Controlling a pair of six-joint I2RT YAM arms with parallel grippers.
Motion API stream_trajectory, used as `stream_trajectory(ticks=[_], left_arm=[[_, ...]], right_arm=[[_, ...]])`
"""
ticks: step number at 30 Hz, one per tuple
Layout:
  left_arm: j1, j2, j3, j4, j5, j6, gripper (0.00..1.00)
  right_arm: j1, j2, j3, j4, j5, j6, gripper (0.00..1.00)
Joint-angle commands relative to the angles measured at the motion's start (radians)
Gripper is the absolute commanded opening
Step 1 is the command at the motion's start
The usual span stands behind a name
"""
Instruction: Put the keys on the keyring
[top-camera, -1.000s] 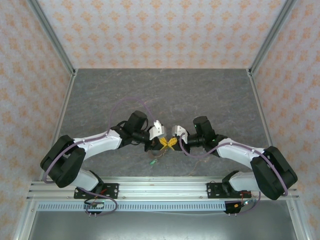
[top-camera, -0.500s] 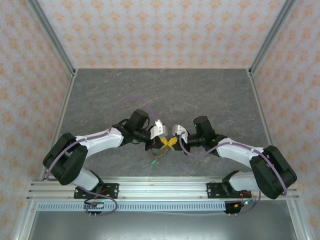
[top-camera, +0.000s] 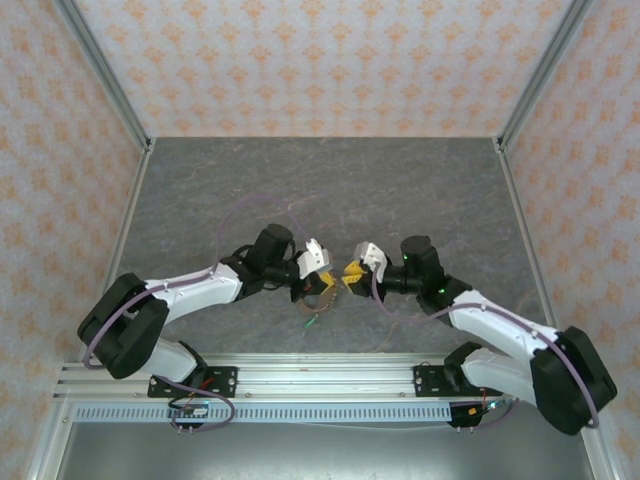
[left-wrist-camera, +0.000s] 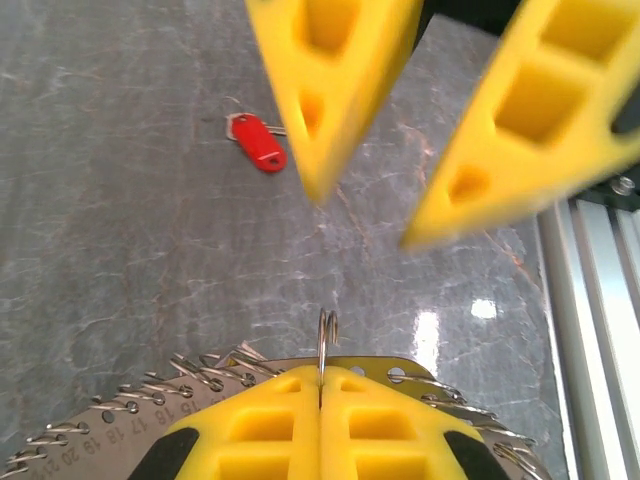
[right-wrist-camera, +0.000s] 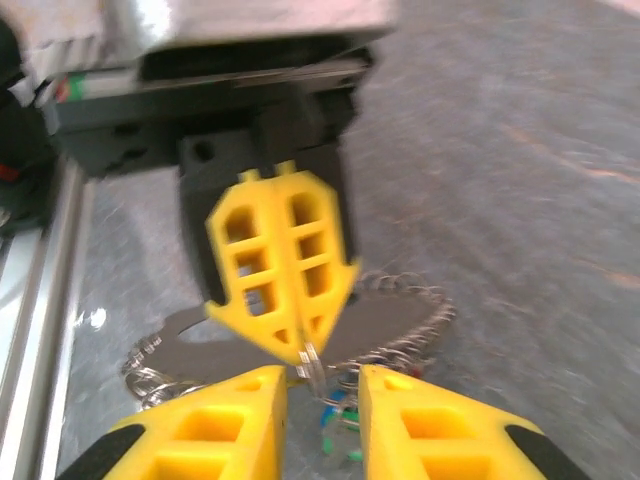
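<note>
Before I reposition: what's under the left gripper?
A grey numbered plate edged with small rings, one ring pinched by the left gripper. Whatever lies beneath the plate is covered.

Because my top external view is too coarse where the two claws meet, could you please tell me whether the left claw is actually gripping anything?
Observer: Yes. The left wrist view shows the left claw shut on a thin metal ring that stands upright at the edge of the keyring.
Operator: Thank you. Is the right claw closed as well?
Observer: No. The right wrist view shows the right claw open, with a clear gap between its fingers just below the left claw's tip.
</note>
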Motion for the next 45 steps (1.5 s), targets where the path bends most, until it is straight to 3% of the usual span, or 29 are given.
stream_trajectory(ticks=[1,4,8,13,17,24,45], left_arm=[[-0.002,-0.040,-0.018,0.106,-0.069,-0.046,0.00],[-0.006,-0.042,-0.031,0.135,-0.096,-0.068,0.00],[-0.010,-0.038,-0.041,0.171,-0.104,-0.099,0.00],[-0.011,-0.040,-0.059,0.200,-0.109,-0.128,0.00],[-0.010,-0.055,-0.078,0.209,-0.110,-0.145,0.00],[-0.011,-0.062,-0.096,0.230,-0.109,-0.167,0.00],[-0.010,-0.060,-0.080,0.195,-0.102,-0.156,0.00]], right_arm=[[0.001,-0.084,-0.033,0.051,0.368,0.261,0.26],[-0.003,-0.121,0.012,-0.080,0.697,0.515,0.21],[-0.091,-0.060,0.129,-0.376,0.785,0.745,0.23],[-0.215,0.081,0.217,-0.620,0.689,0.904,0.27],[-0.225,0.188,0.260,-0.696,0.629,0.904,0.29],[-0.225,0.344,0.321,-0.722,0.606,0.906,0.33],[-0.225,0.469,0.370,-0.682,0.579,0.883,0.16]])
